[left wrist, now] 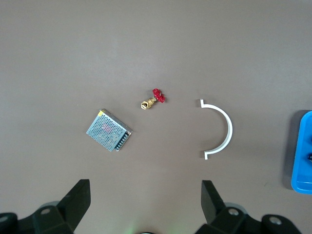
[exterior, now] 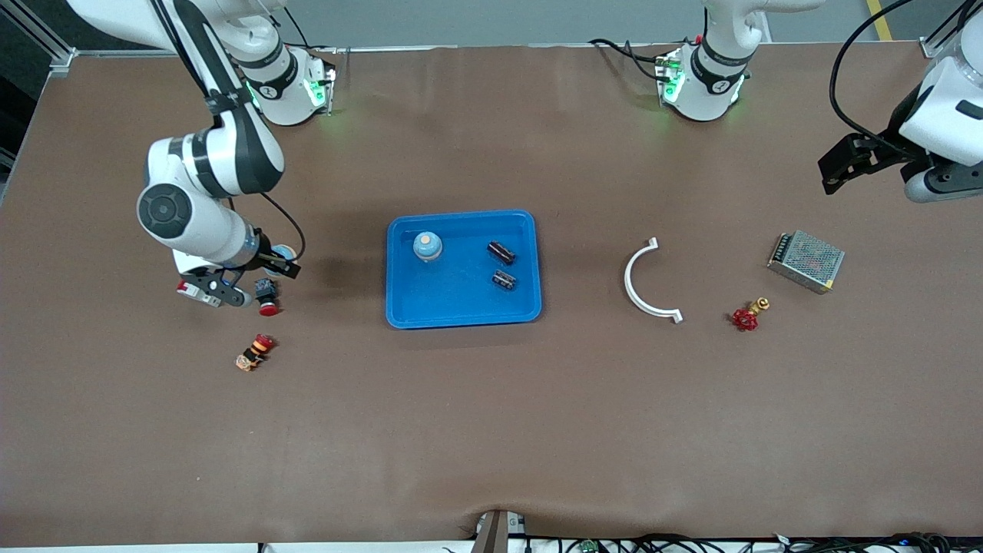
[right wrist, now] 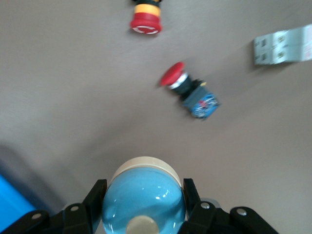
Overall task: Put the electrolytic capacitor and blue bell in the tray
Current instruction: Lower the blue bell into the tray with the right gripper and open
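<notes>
My right gripper (exterior: 281, 261) is shut on a blue bell (right wrist: 144, 197), a glossy blue dome with a cream base, its fingers (right wrist: 97, 192) pressed against both sides. It hangs over the table toward the right arm's end, beside the bright blue tray (exterior: 453, 296). In the tray sit another blue bell (exterior: 427, 246) and two dark electrolytic capacitors (exterior: 501, 252) (exterior: 504, 279). My left gripper (exterior: 837, 165) waits open and holding nothing, raised over the left arm's end of the table, its fingers (left wrist: 78, 195) spread wide.
Under the right gripper lie a red push button with a blue body (right wrist: 187, 90), a red-and-yellow button (right wrist: 145, 17) and a white breaker (right wrist: 282, 46). Toward the left arm's end lie a white curved bracket (exterior: 645, 280), a red-handled valve (exterior: 746, 316) and a metal power supply (exterior: 806, 261).
</notes>
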You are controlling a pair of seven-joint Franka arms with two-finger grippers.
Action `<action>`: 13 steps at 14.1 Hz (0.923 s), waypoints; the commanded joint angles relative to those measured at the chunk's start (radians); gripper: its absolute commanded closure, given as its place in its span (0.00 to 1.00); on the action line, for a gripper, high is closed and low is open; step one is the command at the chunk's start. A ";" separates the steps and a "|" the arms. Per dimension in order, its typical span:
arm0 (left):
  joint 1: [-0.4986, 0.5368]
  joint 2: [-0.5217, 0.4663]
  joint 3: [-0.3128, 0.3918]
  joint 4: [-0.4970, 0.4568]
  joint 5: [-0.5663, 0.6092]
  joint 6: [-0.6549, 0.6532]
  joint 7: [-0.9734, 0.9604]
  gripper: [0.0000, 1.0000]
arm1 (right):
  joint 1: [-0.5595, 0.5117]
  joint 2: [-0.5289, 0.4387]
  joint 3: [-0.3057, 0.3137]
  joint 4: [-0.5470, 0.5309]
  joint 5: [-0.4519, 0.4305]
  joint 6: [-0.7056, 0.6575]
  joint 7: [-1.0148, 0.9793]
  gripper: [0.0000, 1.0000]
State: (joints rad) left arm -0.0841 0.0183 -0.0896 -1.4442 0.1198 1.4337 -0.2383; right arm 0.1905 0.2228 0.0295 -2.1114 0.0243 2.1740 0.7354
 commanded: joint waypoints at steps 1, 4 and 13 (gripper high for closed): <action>0.024 -0.020 0.013 -0.021 -0.028 -0.006 0.016 0.00 | 0.111 0.122 -0.010 0.141 0.028 -0.013 0.204 1.00; 0.040 -0.020 0.013 -0.021 -0.031 -0.006 0.017 0.00 | 0.205 0.203 -0.010 0.237 0.032 -0.003 0.382 1.00; 0.049 -0.024 0.013 -0.021 -0.045 -0.006 0.017 0.00 | 0.306 0.323 -0.010 0.275 0.034 0.187 0.576 1.00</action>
State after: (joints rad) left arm -0.0427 0.0182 -0.0795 -1.4508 0.0986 1.4335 -0.2377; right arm 0.4691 0.5201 0.0296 -1.8663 0.0449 2.3453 1.2622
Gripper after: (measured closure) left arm 0.000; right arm 0.317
